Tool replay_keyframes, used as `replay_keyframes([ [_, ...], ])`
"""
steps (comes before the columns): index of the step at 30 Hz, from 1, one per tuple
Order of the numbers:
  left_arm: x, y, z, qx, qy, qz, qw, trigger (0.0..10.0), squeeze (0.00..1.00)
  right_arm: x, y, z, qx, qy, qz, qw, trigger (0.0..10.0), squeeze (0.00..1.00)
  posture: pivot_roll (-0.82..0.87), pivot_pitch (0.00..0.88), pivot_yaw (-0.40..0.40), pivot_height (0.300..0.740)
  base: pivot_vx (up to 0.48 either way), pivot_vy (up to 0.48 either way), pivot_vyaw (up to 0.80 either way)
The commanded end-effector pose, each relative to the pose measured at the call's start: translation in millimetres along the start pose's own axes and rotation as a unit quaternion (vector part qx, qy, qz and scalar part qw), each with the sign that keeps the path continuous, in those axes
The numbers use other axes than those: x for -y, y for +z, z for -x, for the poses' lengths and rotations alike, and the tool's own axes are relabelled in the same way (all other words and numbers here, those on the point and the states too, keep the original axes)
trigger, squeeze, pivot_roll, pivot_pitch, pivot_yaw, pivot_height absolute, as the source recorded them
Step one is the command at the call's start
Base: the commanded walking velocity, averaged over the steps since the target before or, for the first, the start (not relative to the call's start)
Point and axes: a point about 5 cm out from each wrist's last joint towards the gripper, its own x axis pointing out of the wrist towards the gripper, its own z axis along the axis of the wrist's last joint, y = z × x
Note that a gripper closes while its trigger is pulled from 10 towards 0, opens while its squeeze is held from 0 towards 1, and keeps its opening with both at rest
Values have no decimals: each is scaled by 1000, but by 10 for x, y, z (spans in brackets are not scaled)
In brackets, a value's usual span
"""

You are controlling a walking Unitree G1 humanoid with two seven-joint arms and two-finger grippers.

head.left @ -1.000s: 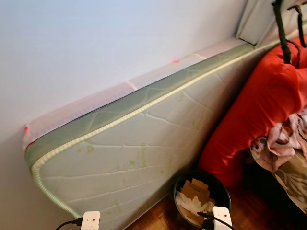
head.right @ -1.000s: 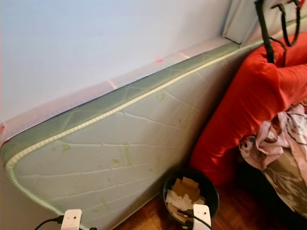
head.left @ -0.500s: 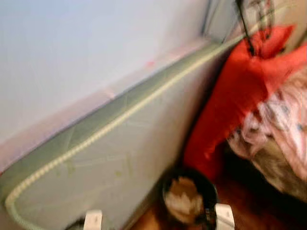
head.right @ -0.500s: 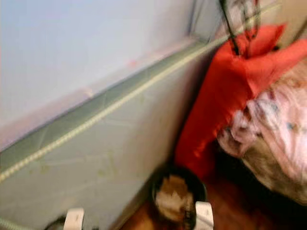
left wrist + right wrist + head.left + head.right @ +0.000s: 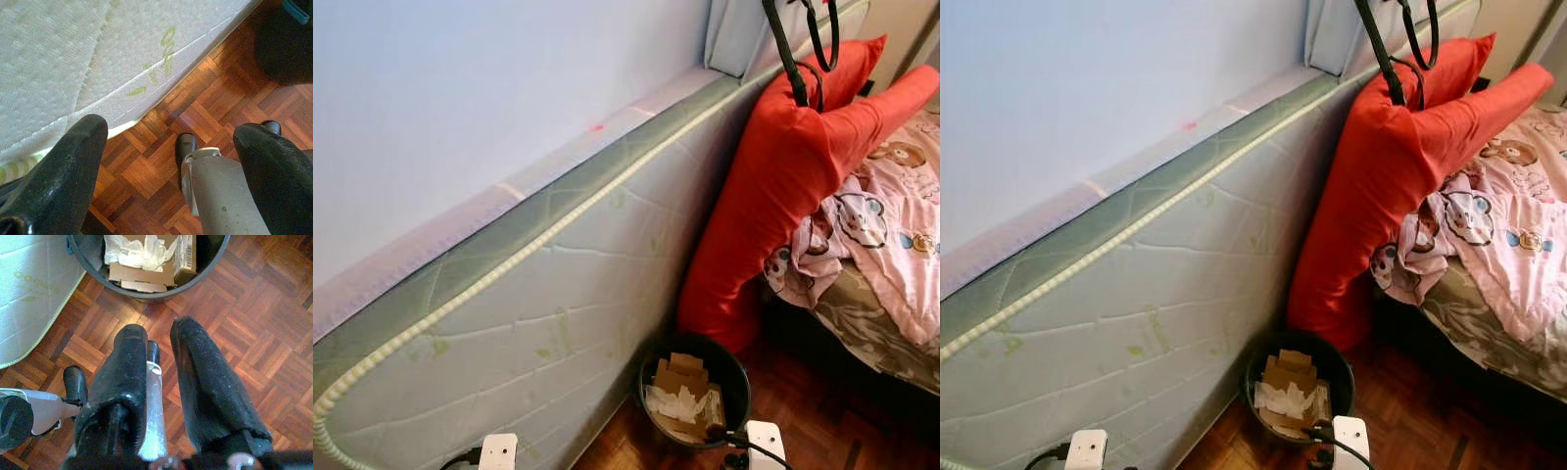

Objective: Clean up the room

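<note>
Look down first: your left gripper (image 5: 171,171) hangs over the wood floor (image 5: 215,98), and its two black fingers (image 5: 63,166) are spread wide with nothing between them. A grey robot leg with a black foot shows in that gap, lower down. Your right gripper (image 5: 159,367) also hangs over the floor, its fingers (image 5: 205,387) close together with just a thin gap, and they hold nothing.

Just past the right gripper stands the black trash bin (image 5: 695,392). It sits on the floor, and inside it are brown cardboard pieces (image 5: 677,375) and crumpled white paper (image 5: 677,403) (the bin looks about half full). The bin stands just beside the mattress (image 5: 558,304), which rests on its long edge and leans on the pale wall (image 5: 460,88). The mattress is white with green marks and a green band on top.

Behind the bin, a big red cushion (image 5: 773,186) leans on the mattress. To its right is a bed (image 5: 871,333) with a pink cartoon blanket (image 5: 881,225) bunched up on it. Farthest away, black straps (image 5: 783,49) hang down over the top of the red cushion.
</note>
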Motion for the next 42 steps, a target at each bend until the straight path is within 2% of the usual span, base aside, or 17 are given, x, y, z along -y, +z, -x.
replay_keyframes([
  [1,403,830,-157,51,-58,-39,996,10000,0,515,391,50,82,-38,-81,993,10000,0,-82,0,-81,740,0,-240,0],
  [13,403,830,-157,50,-58,-43,996,10000,0,514,402,51,88,-36,-80,992,10000,0,-84,0,-80,740,0,-185,0],
  [20,399,832,-157,51,-57,-42,996,10000,0,509,399,49,83,-32,-75,993,10000,0,-82,0,-79,740,0,-249,-668],
  [22,397,832,-157,51,-56,-42,996,10000,0,507,393,49,85,-34,-86,992,10000,0,-81,0,-79,740,0,-251,-594],
  [42,395,821,-157,49,-58,-40,996,10000,0,508,391,52,89,-38,-84,992,10000,0,-86,0,-76,740,0,-248,0],
])
